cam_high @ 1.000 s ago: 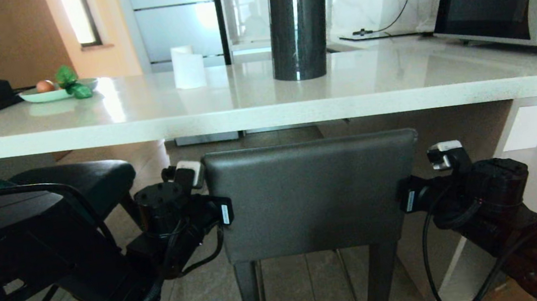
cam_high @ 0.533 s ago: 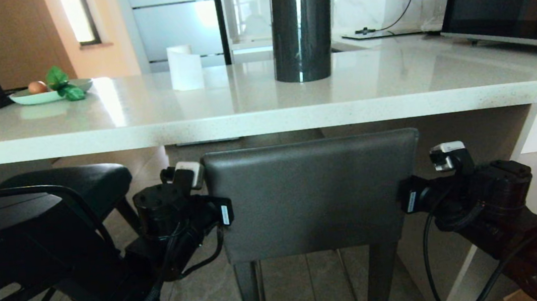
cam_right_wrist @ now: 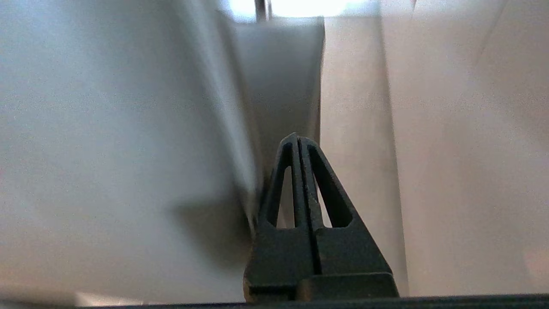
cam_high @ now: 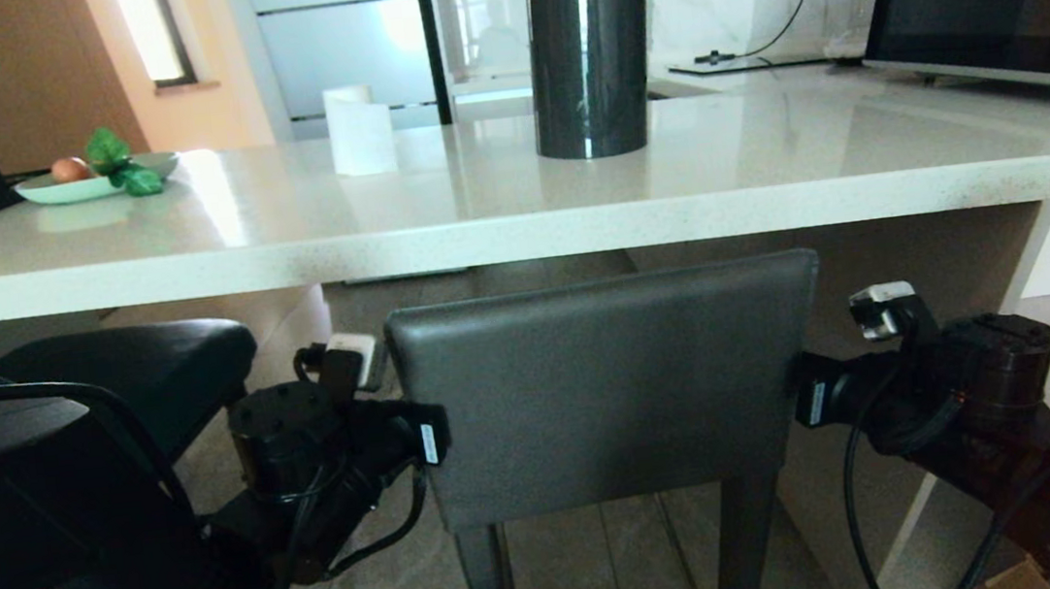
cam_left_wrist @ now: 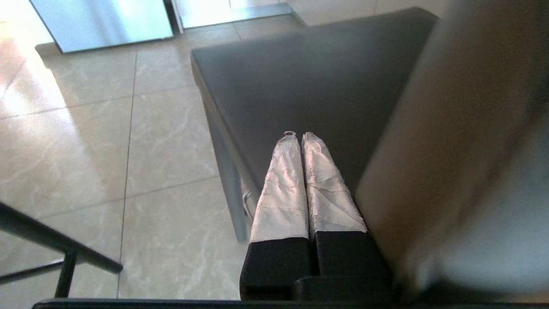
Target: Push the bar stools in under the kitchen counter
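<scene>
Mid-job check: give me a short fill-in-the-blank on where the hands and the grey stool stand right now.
1. The left hand has its fingers ____.
2. The two hands flank the backrest of the ____ stool.
3. The right hand holds ____.
4. The grey stool's backrest top sits ____ the kitchen counter edge.

Missing words: shut; dark grey; nothing; below

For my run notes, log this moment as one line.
stage: grey stool pushed, hands drawing apart | left tool: shut, beside backrest | right tool: shut, beside opposite edge | teal stool: left, untouched
</scene>
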### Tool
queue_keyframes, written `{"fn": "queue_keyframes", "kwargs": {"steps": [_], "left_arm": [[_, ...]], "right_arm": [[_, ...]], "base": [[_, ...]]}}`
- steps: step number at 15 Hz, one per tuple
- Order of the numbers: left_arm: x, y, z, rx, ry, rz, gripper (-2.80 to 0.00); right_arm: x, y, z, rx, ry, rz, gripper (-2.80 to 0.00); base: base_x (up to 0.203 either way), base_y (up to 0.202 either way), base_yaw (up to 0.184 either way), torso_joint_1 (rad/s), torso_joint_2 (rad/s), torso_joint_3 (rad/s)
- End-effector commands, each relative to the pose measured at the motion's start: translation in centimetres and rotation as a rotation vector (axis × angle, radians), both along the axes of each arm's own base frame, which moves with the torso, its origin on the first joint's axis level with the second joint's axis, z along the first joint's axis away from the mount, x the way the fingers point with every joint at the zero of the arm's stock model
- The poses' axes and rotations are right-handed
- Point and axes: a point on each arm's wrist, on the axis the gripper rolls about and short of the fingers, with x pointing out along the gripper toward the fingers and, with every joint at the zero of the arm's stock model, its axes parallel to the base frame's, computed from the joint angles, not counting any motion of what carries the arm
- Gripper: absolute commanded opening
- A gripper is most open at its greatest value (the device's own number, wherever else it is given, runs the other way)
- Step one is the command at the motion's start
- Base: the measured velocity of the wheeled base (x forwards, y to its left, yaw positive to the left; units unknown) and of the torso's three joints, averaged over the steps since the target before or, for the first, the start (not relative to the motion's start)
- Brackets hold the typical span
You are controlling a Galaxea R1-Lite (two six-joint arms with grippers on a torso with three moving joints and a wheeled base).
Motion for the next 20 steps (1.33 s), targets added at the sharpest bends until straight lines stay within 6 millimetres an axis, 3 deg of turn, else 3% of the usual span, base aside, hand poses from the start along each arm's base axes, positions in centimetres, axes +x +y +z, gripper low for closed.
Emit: {"fn": "queue_keyframes", "kwargs": {"steps": [1,6,11,16,20], "left_arm": [[-1.5,1.6,0.4,-0.015,-0.024,0.04,-2.8],[-3.3,5.0,2.1,-0.037,-0.078,0.157,-2.8],[-10.2,9.0,5.5,-0.086,-0.174,0.215,-2.8],[-17.8,11.9,10.1,-0.149,-0.304,0.231,-2.8],[-22.8,14.3,11.3,-0.144,-0.278,0.318,-2.8]], "right_arm": [[-1.4,-1.4,1.9,0.015,-0.067,-0.028,-2.8],[-4.6,-2.5,4.3,0.028,-0.128,-0.046,-2.8],[-11.4,-4.1,6.4,0.045,-0.221,-0.049,-2.8],[-17.7,-4.7,10.7,0.068,-0.404,0.019,-2.8],[-24.7,-5.6,12.7,0.057,-0.314,0.028,-2.8]], "base": [[0.0,0.0,0.0,0.0,0.0,0.0],[0.0,0.0,0.0,0.0,0.0,0.0],[0.0,0.0,0.0,0.0,0.0,0.0],[0.0,0.0,0.0,0.0,0.0,0.0],[0.0,0.0,0.0,0.0,0.0,0.0]]}}
